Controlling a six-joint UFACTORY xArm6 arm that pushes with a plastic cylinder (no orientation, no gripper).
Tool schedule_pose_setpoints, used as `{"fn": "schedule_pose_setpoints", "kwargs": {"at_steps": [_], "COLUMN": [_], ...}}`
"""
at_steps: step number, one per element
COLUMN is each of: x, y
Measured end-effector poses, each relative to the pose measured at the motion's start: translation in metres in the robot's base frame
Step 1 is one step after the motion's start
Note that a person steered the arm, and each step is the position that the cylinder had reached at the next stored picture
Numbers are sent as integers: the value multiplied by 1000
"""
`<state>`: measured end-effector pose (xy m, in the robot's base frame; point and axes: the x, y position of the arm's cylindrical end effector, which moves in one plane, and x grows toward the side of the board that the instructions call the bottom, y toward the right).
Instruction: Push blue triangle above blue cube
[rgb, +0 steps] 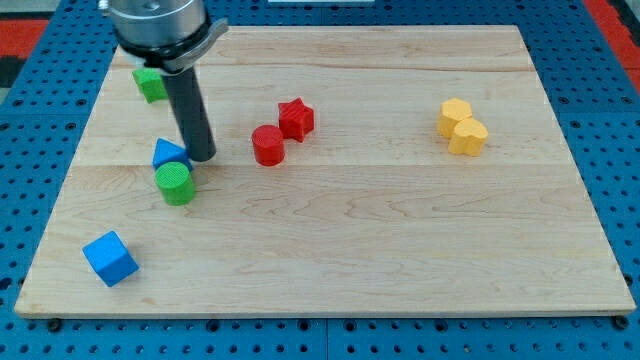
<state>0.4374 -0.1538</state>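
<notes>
The blue triangle (167, 153) lies at the view's left, touching the top of a green cylinder (176, 184). The blue cube (110, 257) sits near the view's bottom left corner, well below the triangle. My tip (203, 156) rests on the board just to the right of the blue triangle, very close to it or touching it. The rod rises from the tip to the arm's head at the view's top left.
A green block (151, 84) sits at the top left, partly behind the rod. A red cylinder (268, 145) and a red star (296, 119) stand near the middle. Two yellow blocks (461, 127) lie at the right. The wooden board (400, 250) ends at blue matting.
</notes>
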Motion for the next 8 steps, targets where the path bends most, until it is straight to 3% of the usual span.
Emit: {"fn": "schedule_pose_setpoints", "kwargs": {"at_steps": [1, 2, 4, 8], "x": [2, -19, -16, 9], "y": [-48, -52, -105, -41]}}
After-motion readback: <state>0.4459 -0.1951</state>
